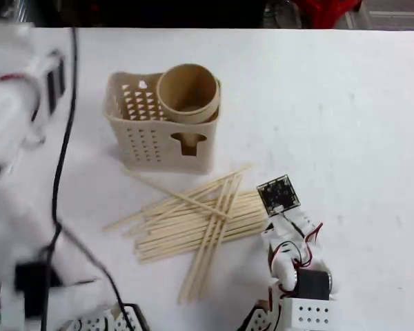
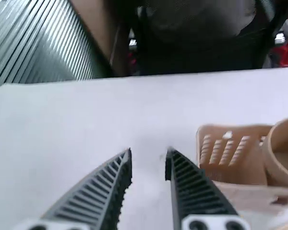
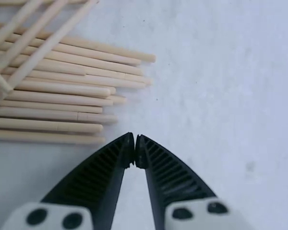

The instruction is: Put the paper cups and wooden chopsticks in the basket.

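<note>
The right pincer (image 3: pixel 135 151) is closed tip to tip, empty; pale wooden chopsticks (image 3: pixel 53 103) are heaped beside its tips; the left pincer (image 2: pixel 148 160) is slightly parted, empty, near the beige basket (image 2: pixel 225 153) holding a brown paper cup (image 2: pixel 283 148).

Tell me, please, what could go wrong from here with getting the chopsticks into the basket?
1. The right pincer is shut beside the ends of the chopsticks; advanced like this, it would likely push them, not grasp them.
2. They lie loose and crossed, so lifting a few may scatter the rest.
3. The paper cup fills one end of the basket, leaving less room for long sticks.
</note>
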`<move>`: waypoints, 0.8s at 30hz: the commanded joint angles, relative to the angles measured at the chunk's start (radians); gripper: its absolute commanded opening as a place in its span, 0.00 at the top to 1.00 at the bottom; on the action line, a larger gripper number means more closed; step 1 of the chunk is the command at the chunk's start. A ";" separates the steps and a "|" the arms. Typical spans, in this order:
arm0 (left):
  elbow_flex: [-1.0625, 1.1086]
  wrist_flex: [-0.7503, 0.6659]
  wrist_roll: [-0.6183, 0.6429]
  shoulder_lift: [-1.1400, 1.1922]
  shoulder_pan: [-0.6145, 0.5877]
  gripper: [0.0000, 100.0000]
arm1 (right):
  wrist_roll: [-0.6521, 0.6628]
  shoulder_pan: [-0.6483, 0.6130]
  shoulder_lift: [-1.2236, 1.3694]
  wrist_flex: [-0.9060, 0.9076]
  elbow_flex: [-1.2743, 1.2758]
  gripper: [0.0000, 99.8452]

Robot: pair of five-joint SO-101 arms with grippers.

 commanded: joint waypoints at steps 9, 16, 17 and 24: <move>1.947 -0.732 -0.100 -0.935 -0.091 0.86 | 0.138 0.068 -0.004 -0.018 -0.018 0.98; 2.145 -0.898 -0.098 -0.920 -0.119 0.86 | 0.146 0.018 0.001 0.013 -0.110 0.95; 2.145 -0.898 -0.098 -0.908 -0.122 0.86 | 0.146 0.005 0.002 0.025 -0.143 0.93; 2.226 -1.108 -0.100 -0.851 -0.125 0.86 | 0.175 -0.076 0.262 0.087 -0.480 0.88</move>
